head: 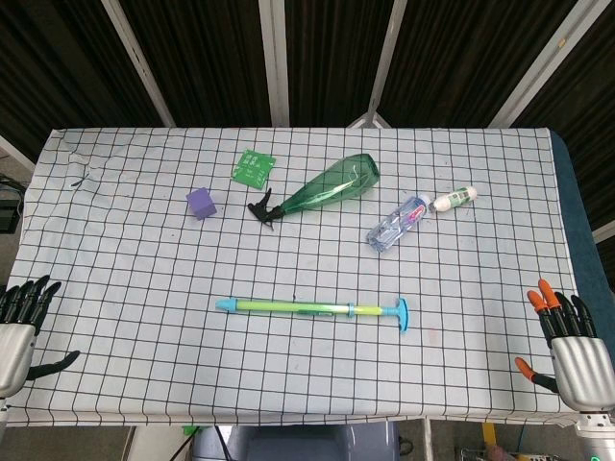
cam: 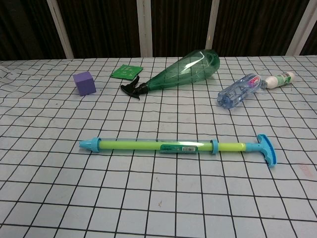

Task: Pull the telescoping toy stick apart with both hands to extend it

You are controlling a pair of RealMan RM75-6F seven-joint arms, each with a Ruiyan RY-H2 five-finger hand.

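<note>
The telescoping toy stick (head: 312,308) (cam: 168,146) lies flat on the checked tablecloth near the table's front, a yellow-green tube with a blue cap at its left end and a blue T-handle (head: 403,314) (cam: 266,148) at its right end. My left hand (head: 21,331) hovers at the front left corner with its fingers apart, holding nothing. My right hand (head: 567,346) hovers at the front right corner, fingers spread, also holding nothing. Both hands are far from the stick. Neither hand shows in the chest view.
Behind the stick lie a green spray bottle (head: 322,189) (cam: 181,72), a purple cube (head: 201,203) (cam: 83,83), a green packet (head: 253,166) (cam: 127,71), a clear water bottle (head: 398,222) (cam: 239,90) and a small white bottle (head: 455,199) (cam: 280,79).
</note>
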